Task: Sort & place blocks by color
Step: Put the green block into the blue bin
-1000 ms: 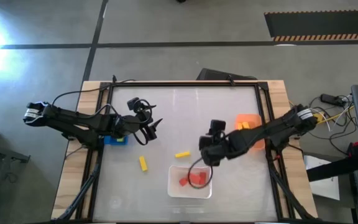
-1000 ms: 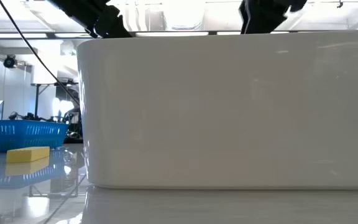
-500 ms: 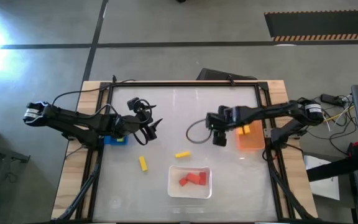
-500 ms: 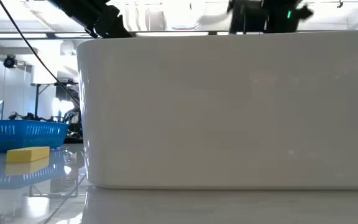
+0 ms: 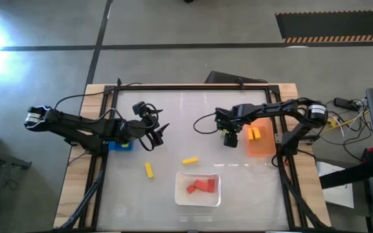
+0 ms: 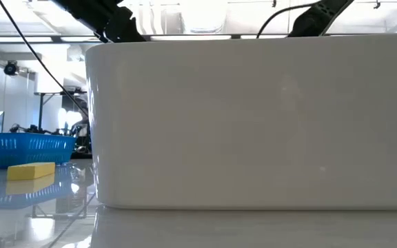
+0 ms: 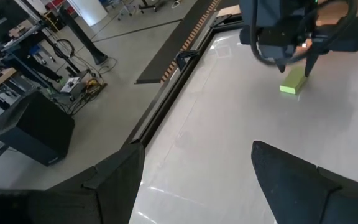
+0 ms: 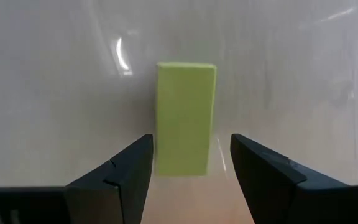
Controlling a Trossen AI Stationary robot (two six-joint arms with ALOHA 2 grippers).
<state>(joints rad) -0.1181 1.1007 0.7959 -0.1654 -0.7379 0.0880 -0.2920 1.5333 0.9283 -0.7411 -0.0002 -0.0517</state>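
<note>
Glossy white worktop [image 5: 193, 129] is carrying everything. Right gripper [image 5: 230, 138] is hanging near the right edge beside the orange bin [image 5: 261, 146], fingers parted around a light green block [image 8: 185, 117] without gripping it. Left gripper [image 5: 158, 134] is waiting wide open and empty by the blue bin [image 5: 120, 145]. Two yellow blocks [image 5: 149, 170] are lying mid-table, red blocks [image 5: 200, 186] sitting in the white tray [image 5: 180, 195] at the front edge
</note>
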